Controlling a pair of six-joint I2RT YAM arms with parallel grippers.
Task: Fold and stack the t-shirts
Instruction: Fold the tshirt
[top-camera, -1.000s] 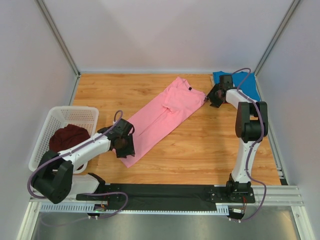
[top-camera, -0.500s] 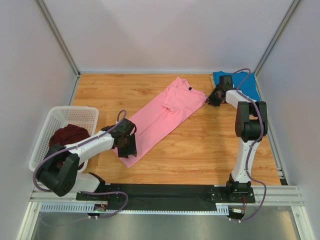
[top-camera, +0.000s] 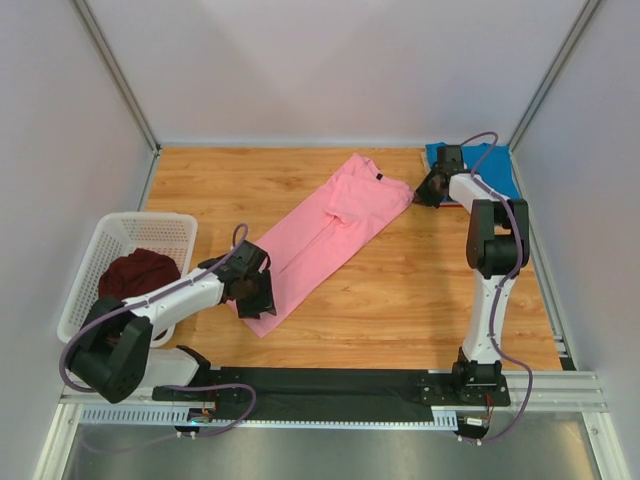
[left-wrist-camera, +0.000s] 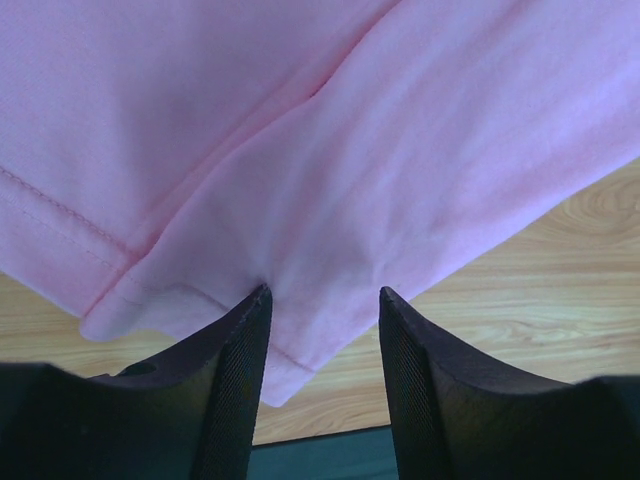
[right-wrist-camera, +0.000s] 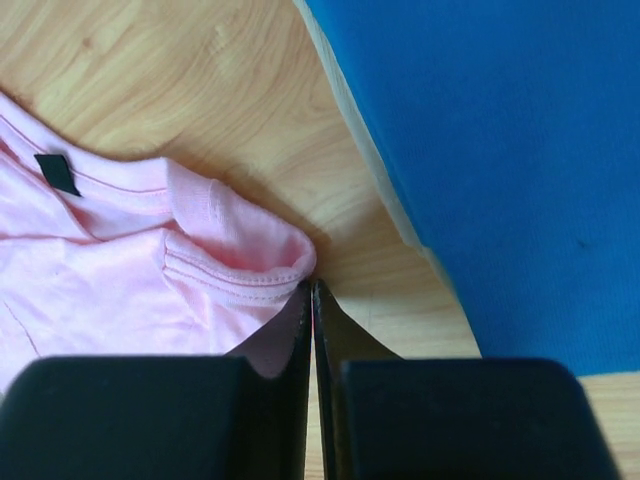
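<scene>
Where the right gripper (right-wrist-camera: 312, 288) stood half spread a second ago, its jaws now press together at the sleeve hem of the pink t-shirt (top-camera: 330, 235), upper right of centre in the top view; whether fabric is caught cannot be told. The left gripper (left-wrist-camera: 322, 295) keeps its jaws spread astride the shirt's bottom corner, lower left. The shirt lies flat and diagonal. Judgement: the lower left end is not secured yet, so folding awaits.
</scene>
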